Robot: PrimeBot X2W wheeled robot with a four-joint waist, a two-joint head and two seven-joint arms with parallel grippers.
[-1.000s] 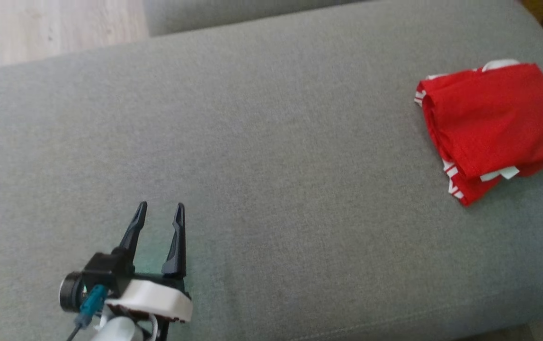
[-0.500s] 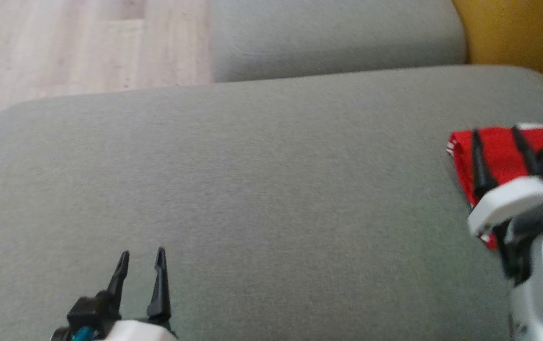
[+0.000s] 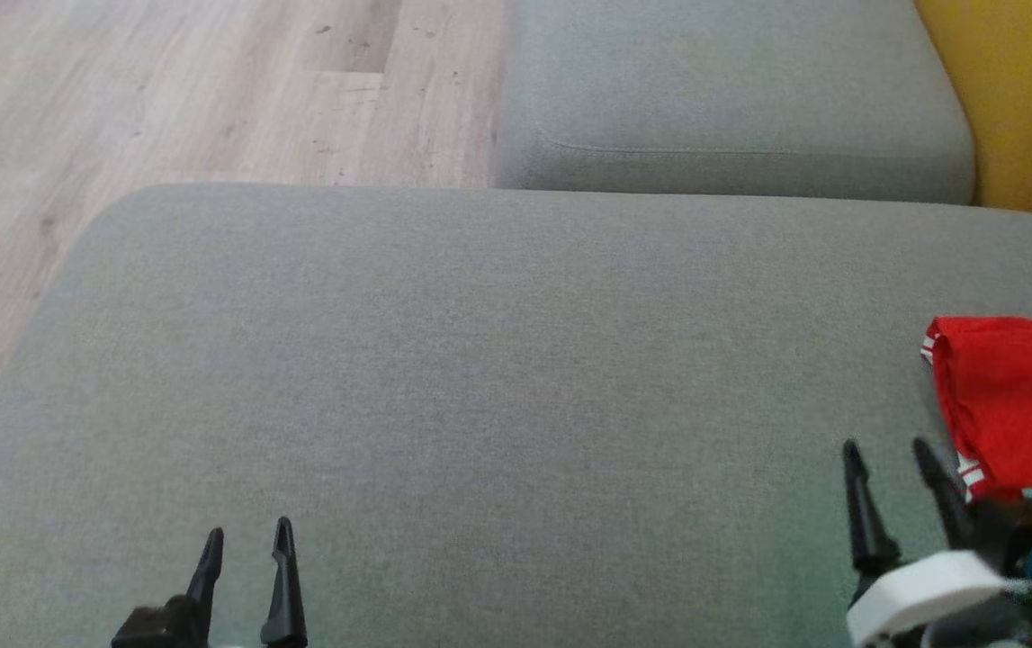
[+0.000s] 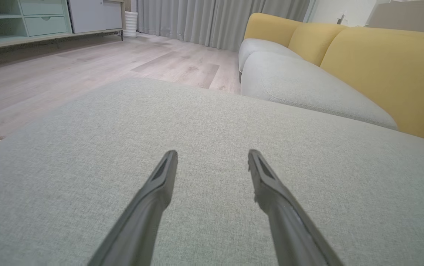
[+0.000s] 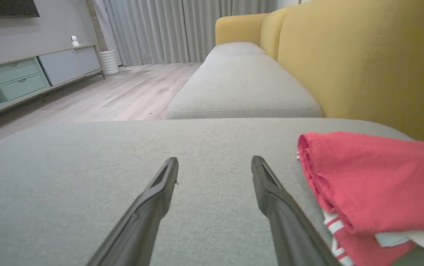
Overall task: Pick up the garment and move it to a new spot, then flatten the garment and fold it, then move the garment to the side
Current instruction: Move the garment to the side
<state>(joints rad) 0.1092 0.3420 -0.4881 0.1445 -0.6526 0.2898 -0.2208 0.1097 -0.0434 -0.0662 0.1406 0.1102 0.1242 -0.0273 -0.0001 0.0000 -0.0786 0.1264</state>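
1 red garment (image 3: 1010, 400), folded, with white-striped trim, lies at the 3 o'clock edge of the near grey cushion (image 3: 498, 360) in the head view. It is at 2 o'clock from the right gripper (image 3: 886, 445) and just beside its outer finger. In the right wrist view, the garment (image 5: 367, 181) is at 4 o'clock from the fingertips.

There are 2 grippers, both spread and holding nothing. The left gripper (image 3: 248, 528) sits at 7 o'clock, well apart from the garment. Both hover low, fingers pointing to 12 o'clock.

There are 2 grey cushions; the far cushion (image 3: 731, 90) meets the yellow backrest (image 3: 1028, 99).
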